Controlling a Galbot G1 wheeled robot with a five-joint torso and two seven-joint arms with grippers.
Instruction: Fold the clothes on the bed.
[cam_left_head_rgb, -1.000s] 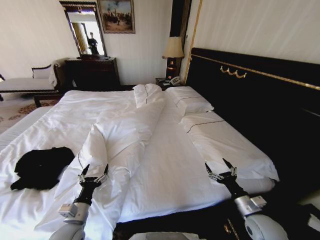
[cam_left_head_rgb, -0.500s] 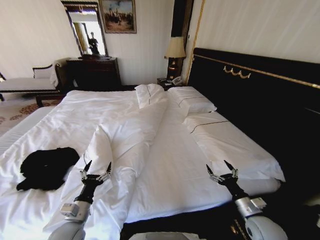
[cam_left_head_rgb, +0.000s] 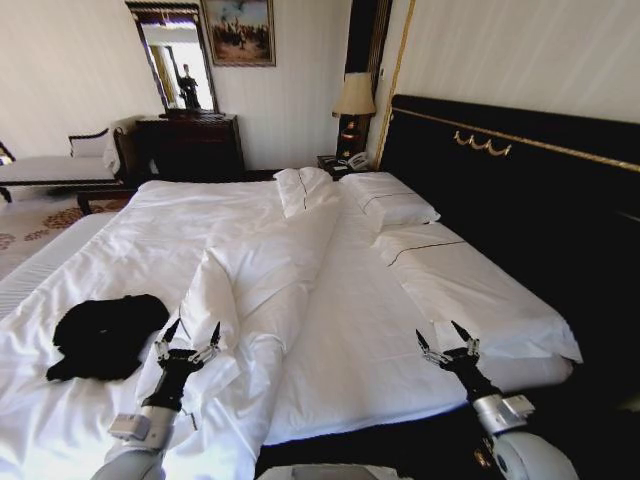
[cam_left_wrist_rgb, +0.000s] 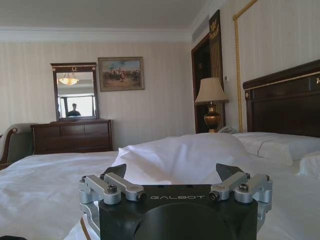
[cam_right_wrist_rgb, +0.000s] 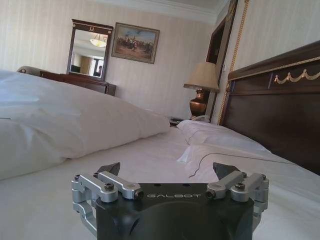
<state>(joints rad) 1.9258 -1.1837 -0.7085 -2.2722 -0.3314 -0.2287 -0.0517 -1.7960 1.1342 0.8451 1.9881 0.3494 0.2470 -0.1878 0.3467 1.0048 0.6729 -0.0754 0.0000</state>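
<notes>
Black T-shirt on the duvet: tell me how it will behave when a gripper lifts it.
The black T-shirt lies crumpled in a soft heap on the white duvet, so it will probably droop and unfold when lifted, not hold shape. It looks thin, likely light. Pinching low may catch the duvet's loose folds too.

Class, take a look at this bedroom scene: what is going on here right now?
A two-armed robot faces the bed. The black T-shirt lies crumpled on the white duvet, untouched. The left gripper hovers open beside the shirt; the right gripper hovers open near the bed's edge. No folding has begun.
</notes>
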